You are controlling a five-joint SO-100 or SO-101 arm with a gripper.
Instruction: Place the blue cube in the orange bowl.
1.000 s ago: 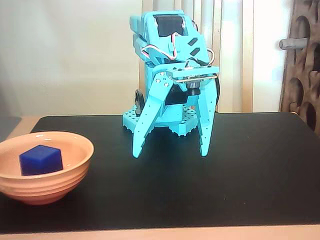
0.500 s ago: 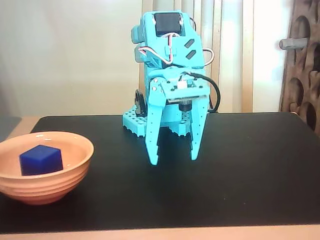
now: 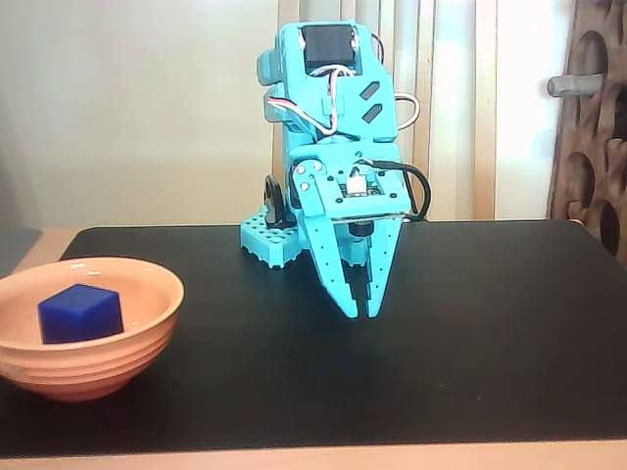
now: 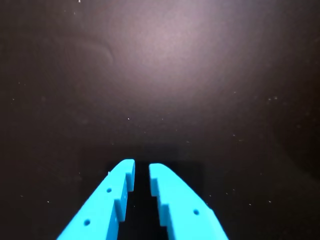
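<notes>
So the blue cube [image 3: 80,312] sits inside the orange bowl [image 3: 88,364] at the near left of the black bench [image 3: 490,343]. The turquoise pincer [image 3: 360,313] hangs tips-down mid-bench, well right of the bowl, fingers nearly together with nothing between them.

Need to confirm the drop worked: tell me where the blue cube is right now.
In the fixed view the blue cube sits inside the orange bowl at the left edge of the black mat, well left of the empty gripper.
</notes>
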